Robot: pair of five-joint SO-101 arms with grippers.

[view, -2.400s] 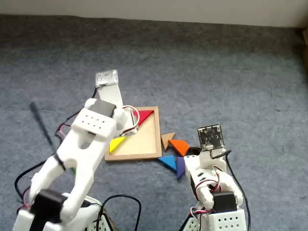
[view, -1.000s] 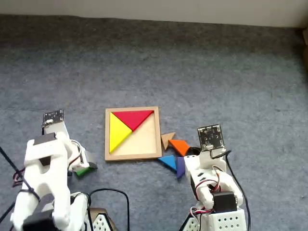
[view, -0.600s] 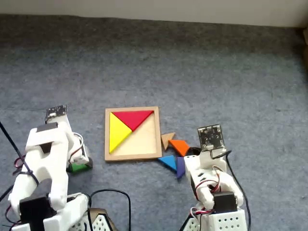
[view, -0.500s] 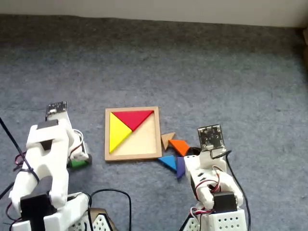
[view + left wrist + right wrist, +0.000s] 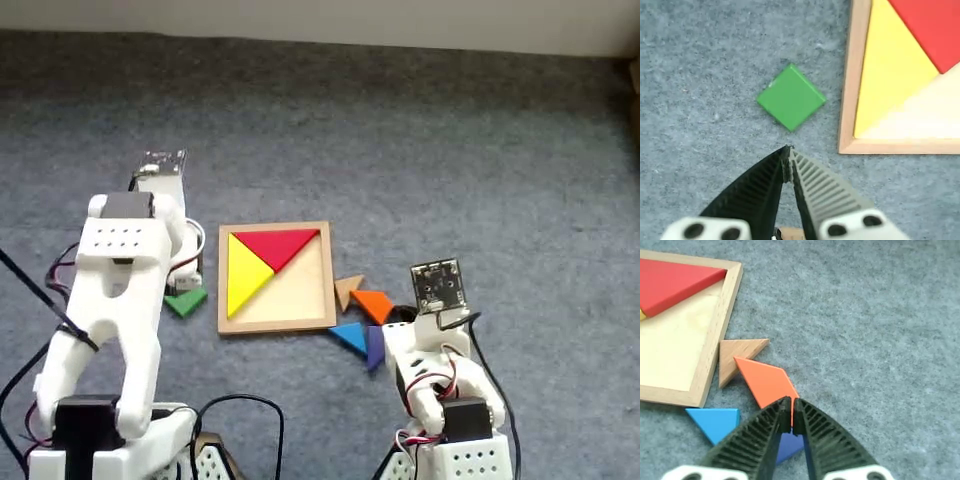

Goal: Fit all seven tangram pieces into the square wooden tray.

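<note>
Left jaws closed by green square (image 5: 791, 97) (arm (image 5: 122, 275) half-covers it overhead).

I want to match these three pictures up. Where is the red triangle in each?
High view: red triangle in the tray, along its far rim, touching the yellow piece.
Left wrist view: red triangle against the yellow piece, cut off by the frame.
Right wrist view: red triangle by the tray's corner.
Shared landmark: the tray's wooden rim.
</note>
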